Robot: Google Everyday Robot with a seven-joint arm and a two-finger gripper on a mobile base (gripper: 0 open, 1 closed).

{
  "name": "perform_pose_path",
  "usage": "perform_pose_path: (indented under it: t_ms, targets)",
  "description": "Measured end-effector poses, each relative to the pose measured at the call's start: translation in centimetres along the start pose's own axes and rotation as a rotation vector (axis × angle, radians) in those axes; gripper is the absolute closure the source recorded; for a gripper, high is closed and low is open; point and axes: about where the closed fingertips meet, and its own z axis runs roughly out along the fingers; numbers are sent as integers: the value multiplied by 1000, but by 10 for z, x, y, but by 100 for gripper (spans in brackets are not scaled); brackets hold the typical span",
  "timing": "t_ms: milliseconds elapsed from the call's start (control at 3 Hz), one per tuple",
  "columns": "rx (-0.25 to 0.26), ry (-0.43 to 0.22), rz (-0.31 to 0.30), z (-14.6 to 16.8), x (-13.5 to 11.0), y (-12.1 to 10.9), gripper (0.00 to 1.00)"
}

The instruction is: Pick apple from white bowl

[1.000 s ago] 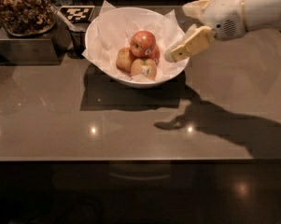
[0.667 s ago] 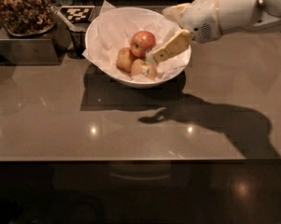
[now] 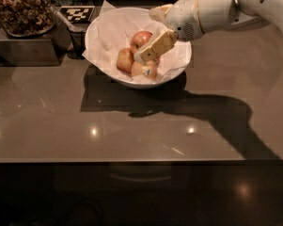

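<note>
A dark, glossy brown table [image 3: 131, 135] fills the scene, with small points of light reflected in it and a dark front edge below. The end effector [image 3: 145, 54] is inside the white bowl [image 3: 127, 82], angled down and to the left, its yellowish tip low over the fruit and just beside the apple [image 3: 140, 39]. It is open and has hold of nothing. The apple, the reddest of the fruit, lies toward the back of the bowl, partly hidden by the end effector. Two paler apples [image 3: 125, 60] sit in front of it and below the tip. Crinkled white paper [image 3: 108, 32] lines the bowl, one corner sticking up at the back rim. The white arm [image 3: 211, 8] reaches in from the upper right. Its shadow [image 3: 202, 112] spreads across the table in front of the bowl and to the right. At the far left stands a tray of nuts [image 3: 21, 8] on a dark block, with a checkered marker [image 3: 76, 13] between it and the bowl
</note>
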Motion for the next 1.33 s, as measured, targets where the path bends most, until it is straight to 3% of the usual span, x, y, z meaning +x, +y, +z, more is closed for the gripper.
perform_pose_path:
  t_ms: [667,1333]
  targets:
    - [36,74,-66,-12,-1,-42,0]
    - [-44,34,0,34,18,-35,0]
